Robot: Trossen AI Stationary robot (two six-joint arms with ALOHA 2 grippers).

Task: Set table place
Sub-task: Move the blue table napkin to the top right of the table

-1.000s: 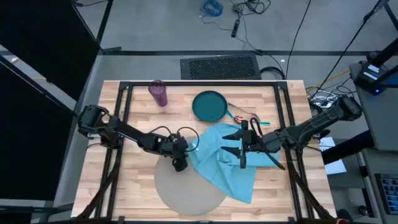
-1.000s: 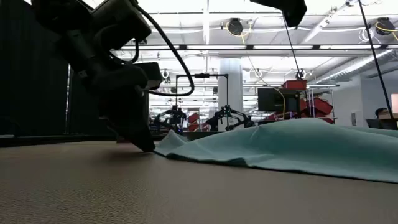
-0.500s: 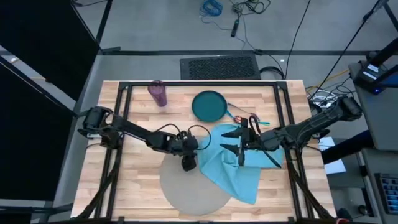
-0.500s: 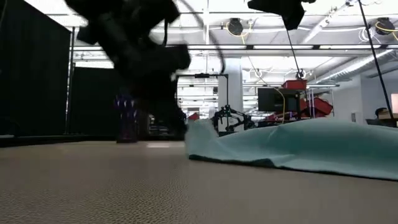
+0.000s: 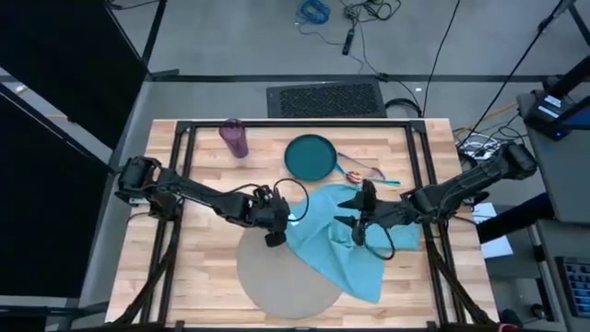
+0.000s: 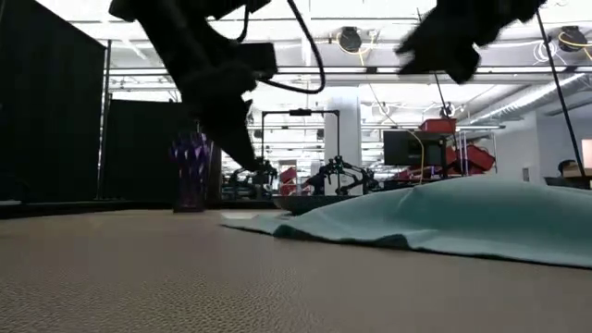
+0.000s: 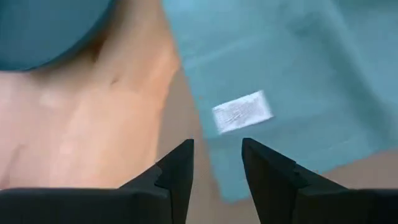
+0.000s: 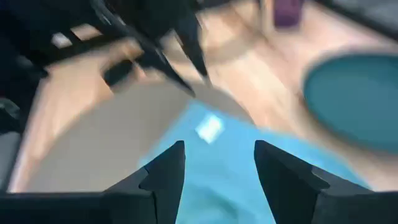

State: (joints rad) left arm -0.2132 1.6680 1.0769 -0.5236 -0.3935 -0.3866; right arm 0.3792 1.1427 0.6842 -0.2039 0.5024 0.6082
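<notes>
Since a moment ago our left gripper [image 5: 274, 238] has lifted off the napkin [image 5: 336, 242], jaws spread and empty like the right gripper [image 5: 358, 230] above it; napkin still overlaps the mat [image 5: 277, 286], while plate [image 5: 310, 156], cup [image 5: 234, 138] and cutlery [image 5: 361, 174] sit unplaced at the tabletop's [image 5: 205, 277] far side.

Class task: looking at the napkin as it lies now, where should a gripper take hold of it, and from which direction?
Pinch the napkin at its flat corner by the white label, where it overlaps the mat. Come from above; the left gripper is nearest, likely easiest.
</notes>
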